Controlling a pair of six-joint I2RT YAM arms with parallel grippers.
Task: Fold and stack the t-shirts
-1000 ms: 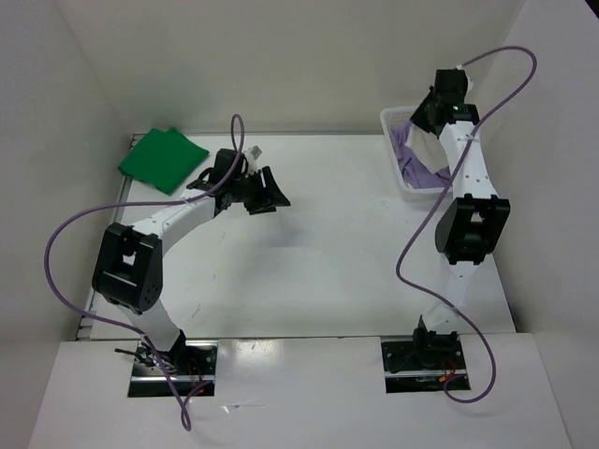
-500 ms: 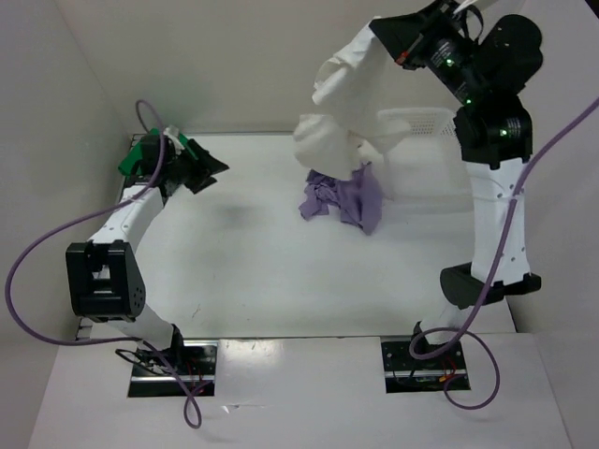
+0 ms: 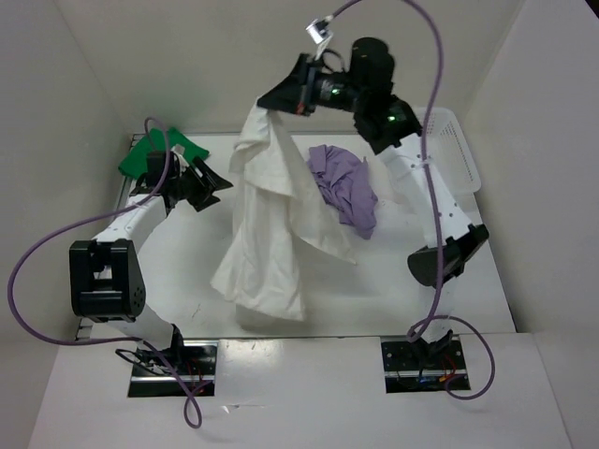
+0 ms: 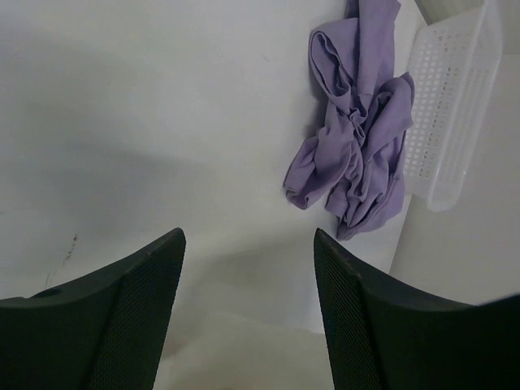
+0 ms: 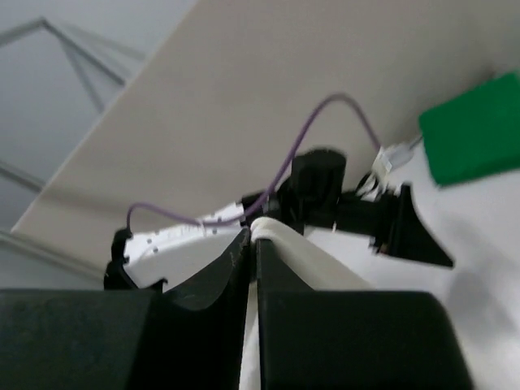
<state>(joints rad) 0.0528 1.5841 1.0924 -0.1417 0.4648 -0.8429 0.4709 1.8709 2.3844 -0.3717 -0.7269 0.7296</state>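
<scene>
**Cream shirt raised, ready to spread**

Since half a second ago the right tool [image 3: 281,101] has swung left, and the cream-white shirt [image 3: 271,224], pinched in it, now hangs unfurled over the table [image 3: 402,281]. The left tool [image 3: 211,182] gapes wide and empty by the green shirt [image 3: 140,159]. This looks like the laying-out step; next, the left tool likely needs a free shoulder.

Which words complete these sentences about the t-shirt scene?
The right gripper holds up the soft cloth t-shirt coloured ____.
The crumpled pale lavender cloth t-shirt lies on the ____, beside the white plastic mesh basket.
The left gripper is ____, holding nothing.
Missing: cream-white; table; open.
</scene>
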